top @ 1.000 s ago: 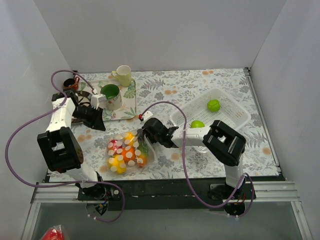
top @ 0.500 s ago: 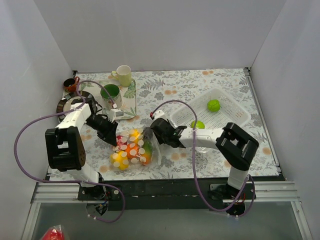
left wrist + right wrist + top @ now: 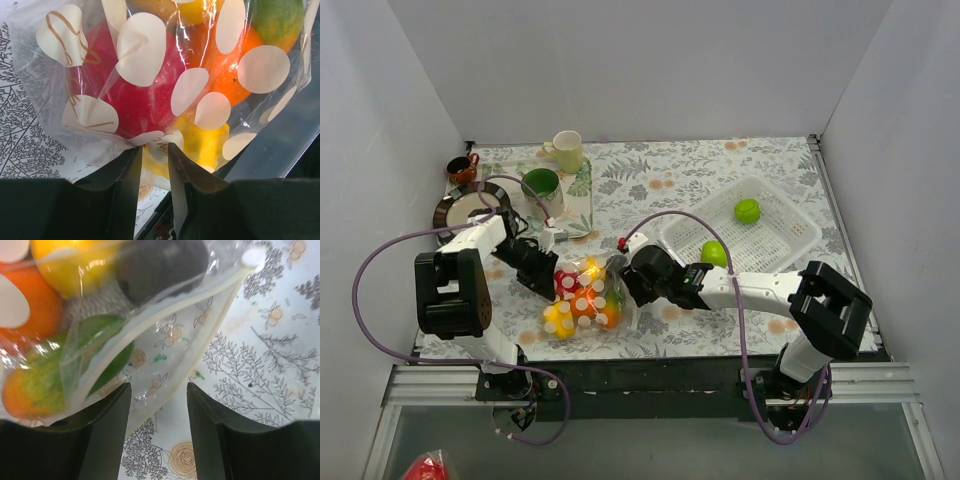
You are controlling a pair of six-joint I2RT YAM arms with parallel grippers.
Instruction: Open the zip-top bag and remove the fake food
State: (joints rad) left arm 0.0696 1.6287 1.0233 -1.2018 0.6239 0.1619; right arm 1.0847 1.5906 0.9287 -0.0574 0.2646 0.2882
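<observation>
The zip-top bag [image 3: 582, 300], clear with white dots, lies on the floral cloth, full of fake food. My left gripper [image 3: 546, 282] is at its left end. In the left wrist view its jaws [image 3: 155, 150] stand close together, closing on the bag's film [image 3: 150, 60] below a red fruit [image 3: 135, 95], an orange one [image 3: 225, 55] and a yellow one [image 3: 210, 145]. My right gripper [image 3: 625, 285] is open at the bag's right end. In the right wrist view [image 3: 159, 387] the bag's open zip mouth [image 3: 200, 335] lies before it, with a green fruit [image 3: 100, 355] and a dark purple one [image 3: 160, 262] inside.
A white slotted basket [image 3: 790, 215] at the right holds two green fruits [image 3: 748, 210] [image 3: 714, 252]. A tray [image 3: 582, 195] at the back left carries a green mug [image 3: 541, 186] and a cream mug [image 3: 566, 150]. A dark plate [image 3: 455, 210] and a small brown cup [image 3: 460, 168] are at the far left.
My left gripper has moved down to the bag's left end and is closing on it. My right arm has shifted rightward, and the bag has slid a little to the right.
</observation>
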